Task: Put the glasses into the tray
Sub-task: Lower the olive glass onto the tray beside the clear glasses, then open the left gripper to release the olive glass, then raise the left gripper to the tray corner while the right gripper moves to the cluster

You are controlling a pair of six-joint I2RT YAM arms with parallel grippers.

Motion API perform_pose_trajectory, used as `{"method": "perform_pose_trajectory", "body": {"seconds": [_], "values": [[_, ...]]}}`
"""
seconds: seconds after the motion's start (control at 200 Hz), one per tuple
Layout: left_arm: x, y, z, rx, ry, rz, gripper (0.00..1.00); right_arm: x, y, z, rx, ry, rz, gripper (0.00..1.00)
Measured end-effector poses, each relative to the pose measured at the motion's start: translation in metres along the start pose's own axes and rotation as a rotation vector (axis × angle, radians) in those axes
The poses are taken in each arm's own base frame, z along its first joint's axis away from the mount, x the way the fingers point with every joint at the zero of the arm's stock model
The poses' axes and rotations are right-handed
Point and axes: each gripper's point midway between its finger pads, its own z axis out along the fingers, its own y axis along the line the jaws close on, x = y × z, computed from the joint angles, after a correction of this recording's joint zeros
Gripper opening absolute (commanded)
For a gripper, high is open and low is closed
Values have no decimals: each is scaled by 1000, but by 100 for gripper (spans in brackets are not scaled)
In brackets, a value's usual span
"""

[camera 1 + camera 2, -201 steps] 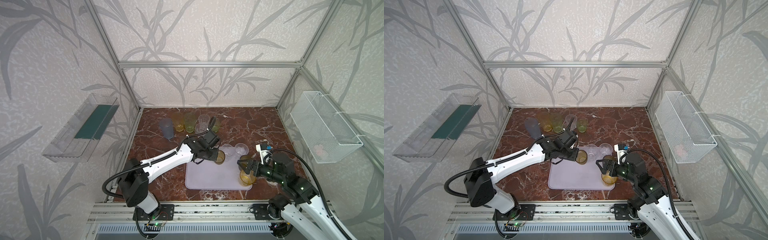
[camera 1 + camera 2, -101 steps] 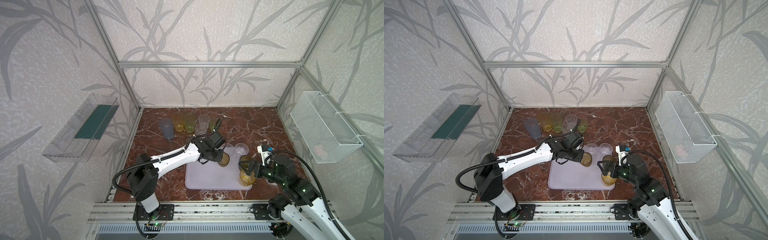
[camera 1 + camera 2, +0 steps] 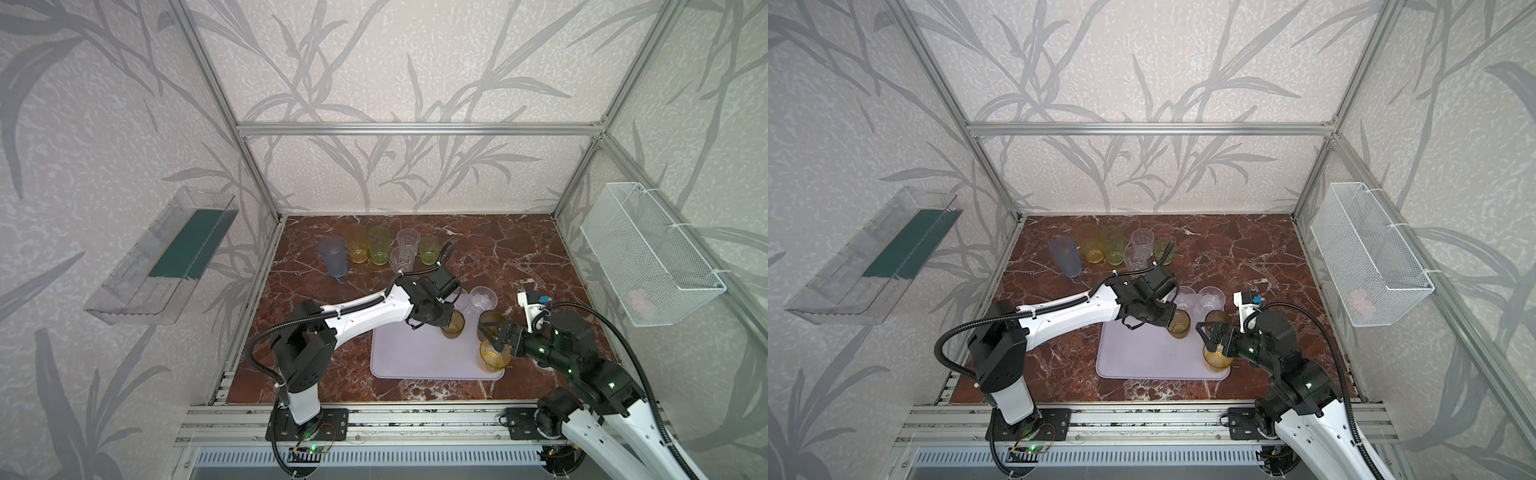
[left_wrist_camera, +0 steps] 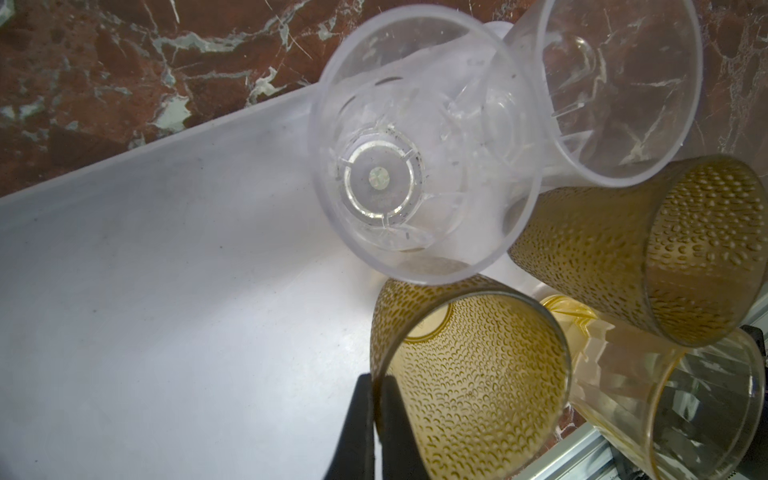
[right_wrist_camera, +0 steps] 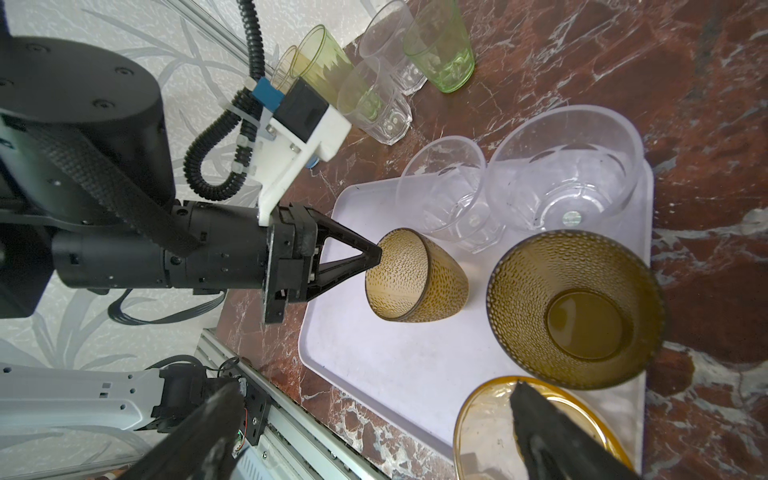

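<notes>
L pincer (image 5: pixel 375 257) pinches olive tumbler (image 5: pixel 419 286) rim over tray (image 5: pixel 395 374); R pincer (image 5: pixel 374 395) spread wide, at amber glass (image 5: pixel 482 419).

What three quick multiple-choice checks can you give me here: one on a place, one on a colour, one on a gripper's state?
1. Where is the blue-grey glass?
A. on the tray
B. on the table, back left
C. in the wire basket

2. What colour is the glass in the left gripper?
A. clear
B. brown
C. green

3. How is the right gripper?
A. open
B. shut on a clear glass
C. shut on nothing

Answers:
1 B: it stands off the tray with the back group.
2 B: the gripper pinches the rim of the brown glass.
3 A: its fingers stand wide apart at the amber glass.
</notes>
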Motion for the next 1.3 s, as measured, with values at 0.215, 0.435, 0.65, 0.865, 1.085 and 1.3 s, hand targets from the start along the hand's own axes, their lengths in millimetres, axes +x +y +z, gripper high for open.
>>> {"method": "perform_pose_trajectory", "body": {"seconds": [0.215,0.435,0.65,0.865,1.085,1.3], "values": [[0,-4,11,0,18,4,0,2,-3,1,12,4,4,99],[3,-6,15,9,33,7,46,2,-5,-1,16,-4,7,99],[-4,-12,1,39,-9,6,80,5,-8,-2,17,-6,21,99],[-8,-16,-33,85,-79,1,99,6,-8,-2,21,-4,31,99],[-11,-5,-63,68,-164,-4,99,7,-8,-2,20,0,50,99],[-16,24,-101,8,-302,-21,99,0,-4,-1,24,-3,55,99]]}}
